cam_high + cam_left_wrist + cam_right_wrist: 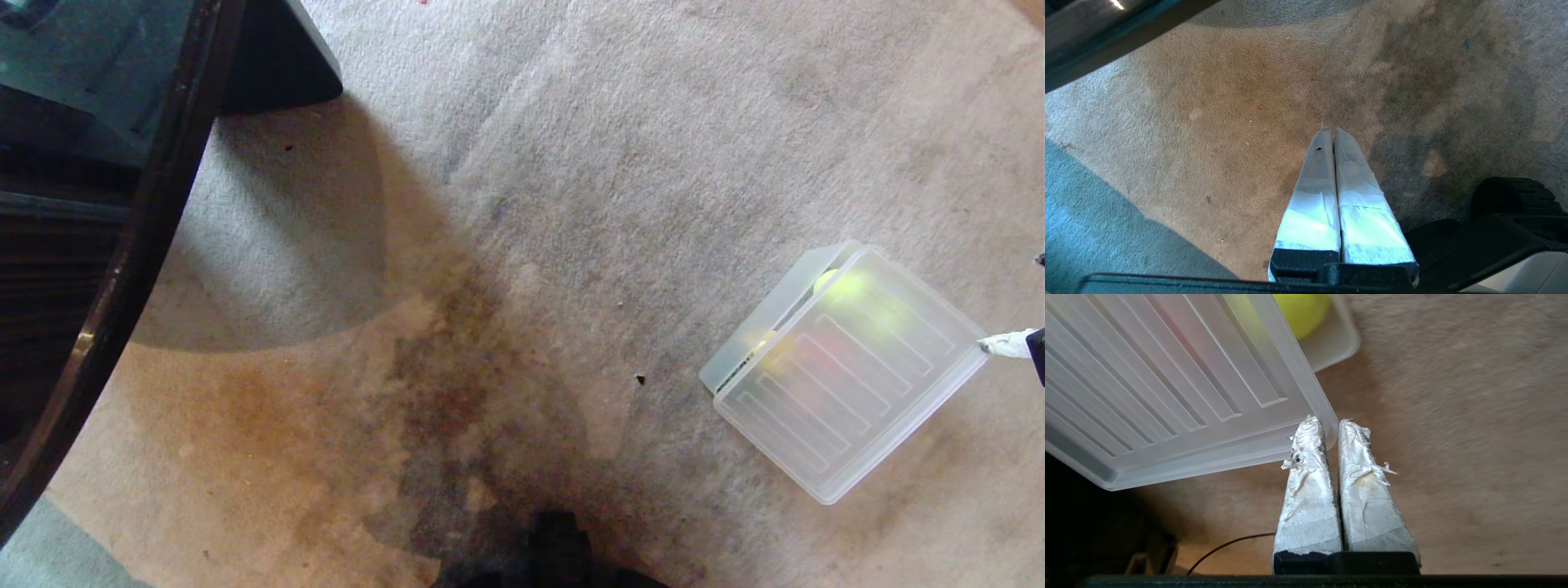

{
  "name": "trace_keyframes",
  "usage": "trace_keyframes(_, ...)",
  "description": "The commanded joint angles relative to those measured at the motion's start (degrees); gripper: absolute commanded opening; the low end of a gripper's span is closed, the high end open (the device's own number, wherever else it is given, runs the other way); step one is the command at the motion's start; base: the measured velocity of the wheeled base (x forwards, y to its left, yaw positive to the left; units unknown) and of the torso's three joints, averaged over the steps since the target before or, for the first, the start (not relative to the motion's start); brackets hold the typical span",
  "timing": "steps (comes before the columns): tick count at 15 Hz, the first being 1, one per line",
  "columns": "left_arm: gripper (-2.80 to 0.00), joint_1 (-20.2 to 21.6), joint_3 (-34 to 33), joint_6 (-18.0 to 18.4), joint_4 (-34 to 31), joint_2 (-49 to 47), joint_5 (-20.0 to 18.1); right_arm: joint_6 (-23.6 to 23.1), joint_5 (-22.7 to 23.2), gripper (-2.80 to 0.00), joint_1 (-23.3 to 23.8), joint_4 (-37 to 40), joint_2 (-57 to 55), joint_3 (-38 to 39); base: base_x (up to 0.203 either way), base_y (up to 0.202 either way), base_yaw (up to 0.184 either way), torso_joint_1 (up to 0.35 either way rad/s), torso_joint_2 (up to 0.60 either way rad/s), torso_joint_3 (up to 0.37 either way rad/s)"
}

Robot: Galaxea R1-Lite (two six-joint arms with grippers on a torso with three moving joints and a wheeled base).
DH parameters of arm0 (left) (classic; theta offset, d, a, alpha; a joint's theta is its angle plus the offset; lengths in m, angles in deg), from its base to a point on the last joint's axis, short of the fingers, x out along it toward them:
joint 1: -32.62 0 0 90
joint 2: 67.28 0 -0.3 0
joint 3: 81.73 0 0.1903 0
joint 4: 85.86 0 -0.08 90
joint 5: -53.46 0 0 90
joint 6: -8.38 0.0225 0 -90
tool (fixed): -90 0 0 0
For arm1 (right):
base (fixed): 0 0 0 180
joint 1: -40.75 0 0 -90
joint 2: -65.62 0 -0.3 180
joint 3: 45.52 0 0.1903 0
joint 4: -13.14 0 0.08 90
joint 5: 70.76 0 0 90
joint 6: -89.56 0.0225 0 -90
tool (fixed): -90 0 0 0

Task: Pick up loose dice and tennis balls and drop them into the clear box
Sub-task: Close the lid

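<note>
The clear box [763, 327] sits on the carpet at the right, with a ribbed clear lid [849, 392] lying askew over most of it. A tennis ball [826, 279] shows in the uncovered strip of the box. A second yellow-green blur and a red blur [820, 359] show through the lid; the dice cannot be made out singly. My right gripper [984, 345] is shut, its taped tips at the lid's right corner. The right wrist view shows the right gripper [1327, 420] at that corner of the lid [1167, 396], with the tennis ball [1300, 310] and box [1335, 343] beyond. My left gripper [1331, 130] hangs shut over bare carpet.
A dark curved piece of furniture [122, 269] fills the left edge. The carpet [457, 392] is stained brown in the middle. My black base [555, 555] shows at the bottom. A thin cable [1229, 545] lies on the carpet near the right gripper.
</note>
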Motion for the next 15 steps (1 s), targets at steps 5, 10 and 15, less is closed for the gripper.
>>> trace_keyframes(5,-2.8,0.0,-0.09,-0.05,0.0,0.0,0.02,-0.43,0.57,-2.8,1.53,-3.21,-3.94,-0.64,0.0,0.0,0.0,0.0,0.0,0.0)
trace_keyframes(10,-2.8,0.0,-0.09,-0.05,0.0,0.0,0.02,-0.3,1.1,-2.8,1.37,-3.53,-4.23,-0.64,0.0,0.0,0.0,0.0,0.0,0.0)
trace_keyframes(15,-2.8,0.0,-0.09,-0.05,0.0,0.0,0.02,0.18,3.91,0.0,0.65,-4.79,-7.1,-0.46,0.0,0.0,0.0,0.0,0.0,0.0)
